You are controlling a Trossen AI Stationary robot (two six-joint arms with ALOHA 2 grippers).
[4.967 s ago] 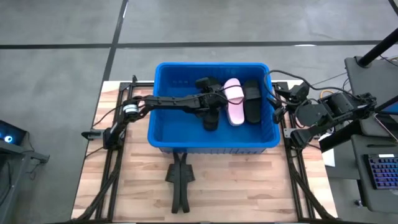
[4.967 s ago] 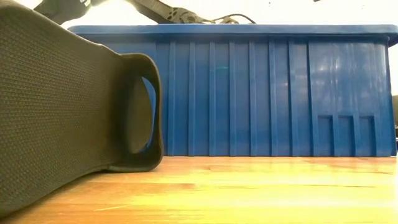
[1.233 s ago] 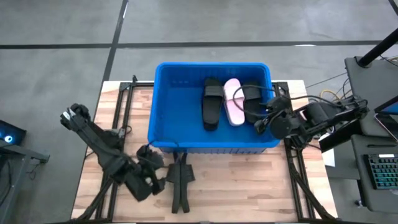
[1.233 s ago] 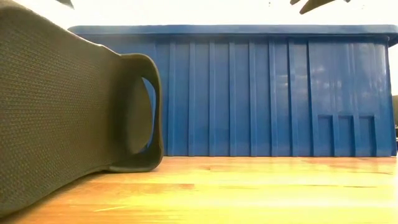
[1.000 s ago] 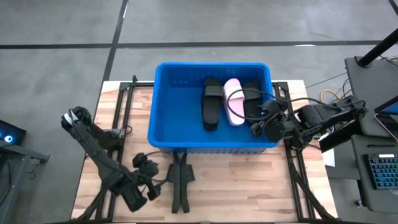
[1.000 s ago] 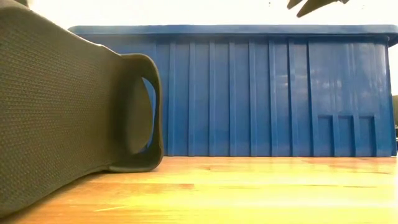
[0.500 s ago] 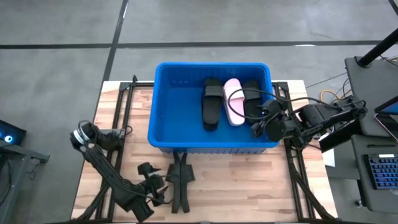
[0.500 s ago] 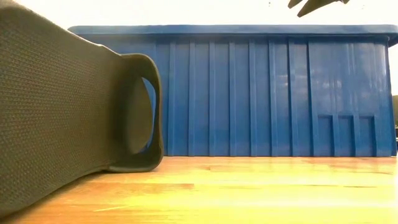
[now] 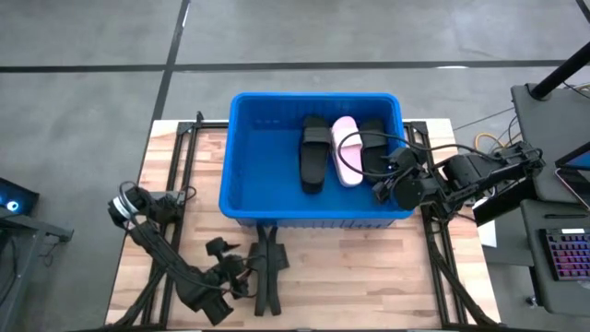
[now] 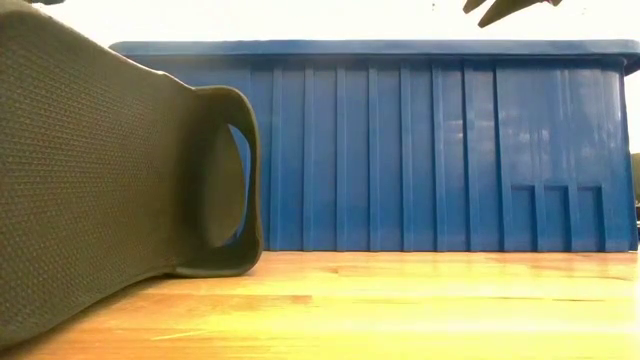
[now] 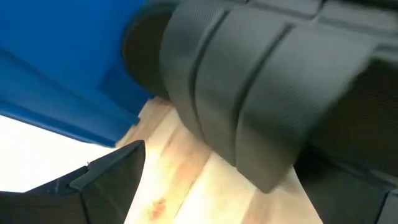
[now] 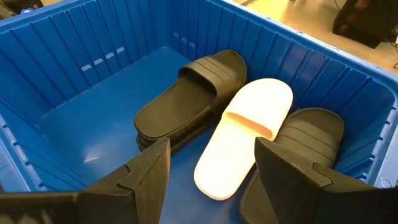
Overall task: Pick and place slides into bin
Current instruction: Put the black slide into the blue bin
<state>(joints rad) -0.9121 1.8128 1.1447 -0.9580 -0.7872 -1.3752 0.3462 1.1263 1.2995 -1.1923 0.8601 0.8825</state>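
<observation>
The blue bin (image 9: 241,189) holds two black slides (image 9: 312,153) (image 9: 373,148) with a pink slide (image 9: 346,150) between them, all lying on its floor. Two more black slides rest on the wooden table in front of the bin, sole to sole, and fill the left of the low view (image 10: 100,170). My left gripper (image 9: 241,278) is open, low at the left one's left side; its ribbed strap (image 11: 249,93) looms between the fingers. My right gripper (image 9: 391,181) hangs open above the bin's right near corner, over the slides (image 12: 214,118). My left gripper comes level from the table's left at the left black slide on the table, one finger (image 11: 109,177) on each side of its strap end. Whether the fingers touch it, I cannot tell.
The bin's thick rim (image 9: 313,218) and ribbed near wall (image 10: 400,150) stand just beyond the slides on the table. Bare wood lies to the right of those slides (image 9: 369,277). Cables and equipment (image 9: 544,184) sit off the table's right edge.
My left gripper has swung low along the table's near edge toward the right, closing in on the black slides on the table, and has opened. The slides have not moved.
</observation>
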